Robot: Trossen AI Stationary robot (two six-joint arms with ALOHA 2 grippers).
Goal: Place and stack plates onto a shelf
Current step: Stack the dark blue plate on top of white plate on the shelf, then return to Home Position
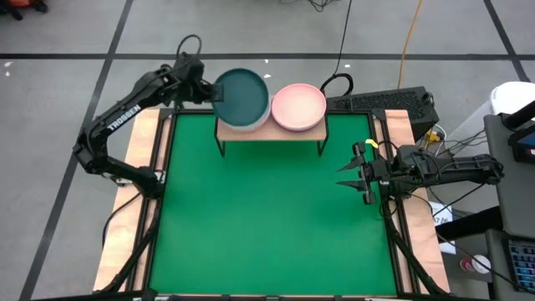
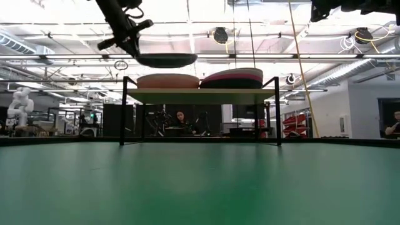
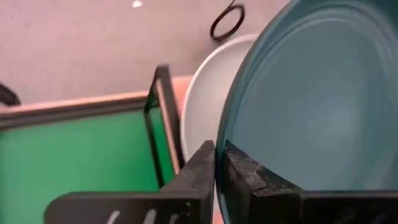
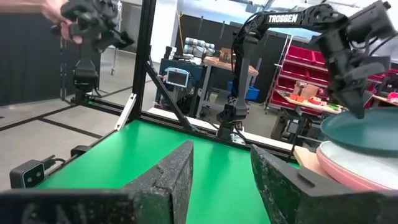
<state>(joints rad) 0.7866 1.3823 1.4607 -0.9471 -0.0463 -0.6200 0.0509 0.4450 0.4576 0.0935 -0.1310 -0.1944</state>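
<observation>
Teal plate (image 1: 243, 94) is held by its rim in the left gripper (image 1: 209, 90), just above the left pile on the shelf (image 1: 269, 132), so it can be set flat on top. The right gripper (image 1: 358, 172) is kept partly open and empty over the mat (image 1: 267, 226), out of the way.

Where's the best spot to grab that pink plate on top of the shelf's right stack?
Probably the pink plate's rim on the edge facing the right hand, coming from the green mat's side. It lies flat, shallow and uncovered, so only the thin rim offers a pinch.
</observation>
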